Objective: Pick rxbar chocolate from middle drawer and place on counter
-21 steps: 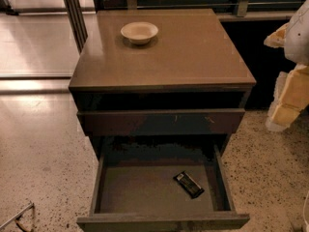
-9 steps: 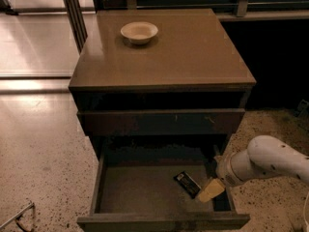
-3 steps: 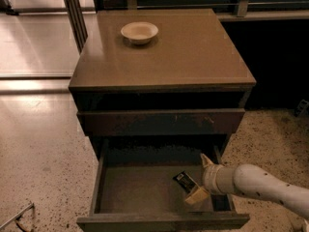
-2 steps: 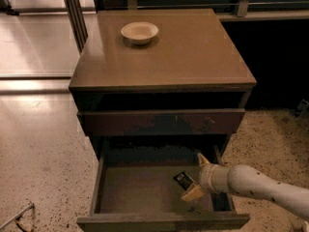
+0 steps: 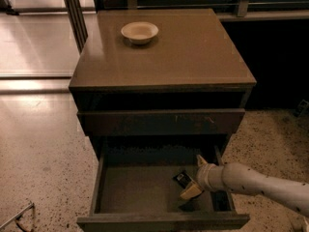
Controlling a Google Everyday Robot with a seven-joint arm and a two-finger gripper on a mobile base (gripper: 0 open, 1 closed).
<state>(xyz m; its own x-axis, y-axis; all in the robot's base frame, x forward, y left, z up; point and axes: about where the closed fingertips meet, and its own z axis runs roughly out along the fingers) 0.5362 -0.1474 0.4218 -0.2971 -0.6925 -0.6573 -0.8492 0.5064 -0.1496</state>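
Observation:
The rxbar chocolate, a small flat black bar, lies on the floor of the open middle drawer, toward its right side. My gripper reaches into the drawer from the right on its white arm. It is open, with one pale finger behind the bar and the other in front of it, so the bar's right end lies between them and is partly hidden. The glossy tan counter tops the cabinet above.
A small pale bowl stands on the counter at the back left. A shut drawer front with pale scratches overhangs the open drawer. Speckled floor lies to the left and right. Metal posts stand at the back left.
The arm came in from the right and lowered into the drawer. Over the last second the gripper slid slightly left, so its fingers now straddle the bar's right end.

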